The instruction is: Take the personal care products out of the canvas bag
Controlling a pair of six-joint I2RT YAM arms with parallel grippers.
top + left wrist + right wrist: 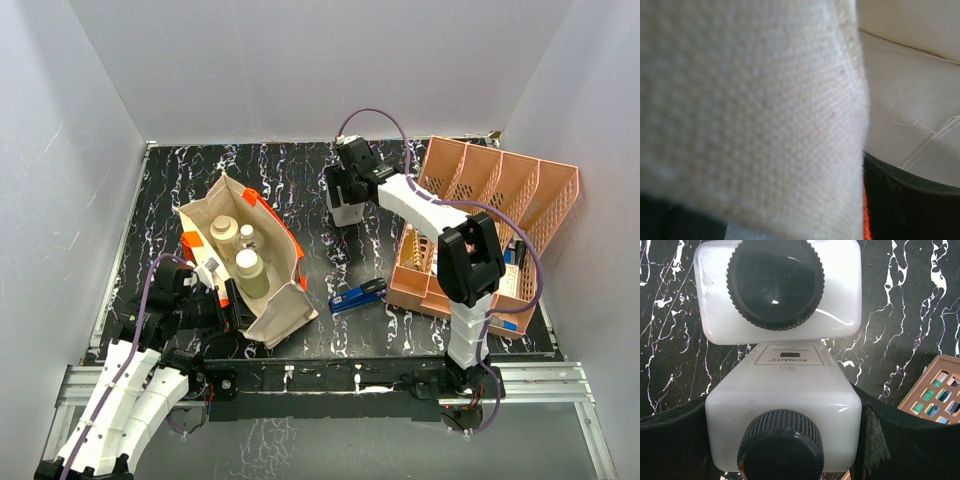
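The canvas bag (280, 315) sits near left, the left pincer (212, 290) wide at its rim; a cream bottle (224, 229), an olive bottle (250, 272) and a tiny clear bottle (246, 236) remain inside. Far middle, the right pincer (347, 203) grips one white bottle (785, 405) beside the second white bottle (777, 290), which is already out on the table (300, 185).

2 arms: left arm (112, 408) & right arm (415, 205), white shells w/ black joints; thin purple cable (375, 110) loops along each; black bases.
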